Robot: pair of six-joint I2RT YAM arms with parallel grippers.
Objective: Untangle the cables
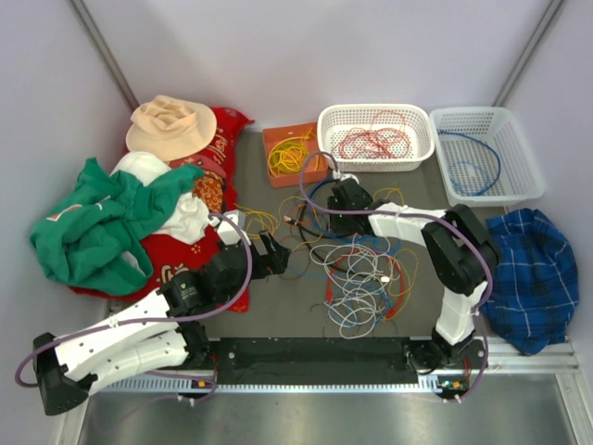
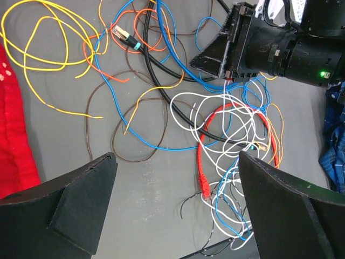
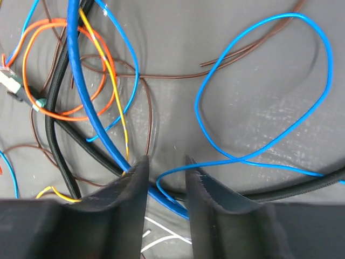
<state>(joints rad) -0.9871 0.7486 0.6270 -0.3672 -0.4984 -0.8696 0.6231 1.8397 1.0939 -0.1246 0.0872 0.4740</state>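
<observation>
top view: cables (image 1: 361, 278) lay tangled on the near side of the white basket (image 1: 326, 130), right gripper (image 1: 329, 215) between them | left wrist: left gripper (image 2: 175, 159) hung wide open above the tangle | right wrist: jaws were slightly apart, a thick blue cable (image 3: 81, 91) ran into the gap, unclamped

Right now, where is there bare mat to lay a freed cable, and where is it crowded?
Bare mat lies near the front, between the left arm and the cables. A thinner strip runs in front of the white basket. Around the right fingers it is crowded with loops.
</observation>
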